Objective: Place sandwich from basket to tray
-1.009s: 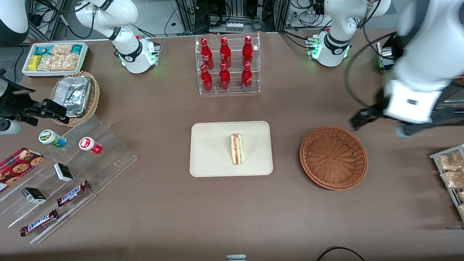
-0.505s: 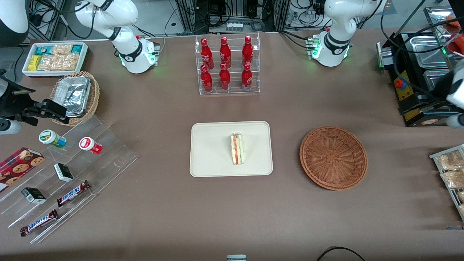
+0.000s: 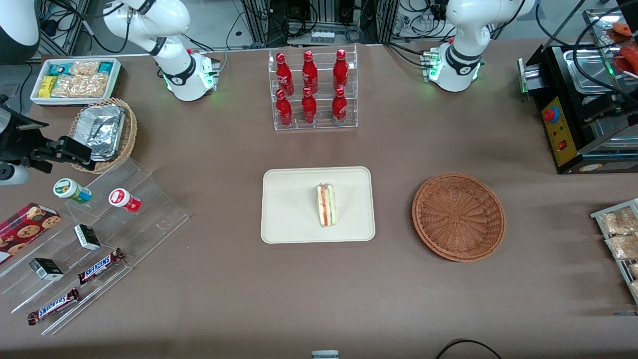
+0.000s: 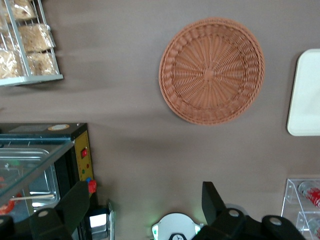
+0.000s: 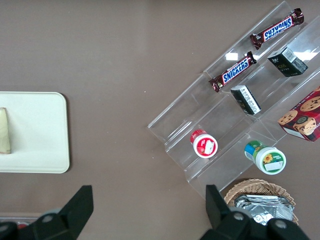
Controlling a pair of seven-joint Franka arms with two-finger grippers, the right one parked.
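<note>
From the front view I see the sandwich (image 3: 326, 205) lying on the tray (image 3: 289, 219), a little toward the working arm's side of the tray's middle, with its striped cut edge facing up. The basket (image 3: 458, 217) sits well apart from the tray, toward the working arm's end of the table, and I find nothing in it. The working arm's hand shows only in part, at the right edge of this view; its base stands at the table's edge farthest from the camera. On that evidence I judge the transfer itself done.

In the left wrist view I look straight down from high up. The gripper (image 4: 145, 205) hangs well above the bare table with its two fingers spread wide and nothing between them. The basket (image 4: 211, 70) shows whole and empty, its woven floor plain to see. Only a corner of the tray (image 4: 305, 95) enters this view, so I cannot confirm the sandwich from here.

The right wrist view gives me the tray (image 5: 35, 135) again, with a sliver of the sandwich (image 5: 4, 131) cut off at the picture's edge; it seems to lie flat on the tray, though I see too little to be sure.

I reckon nothing is left but parking the arm.
</note>
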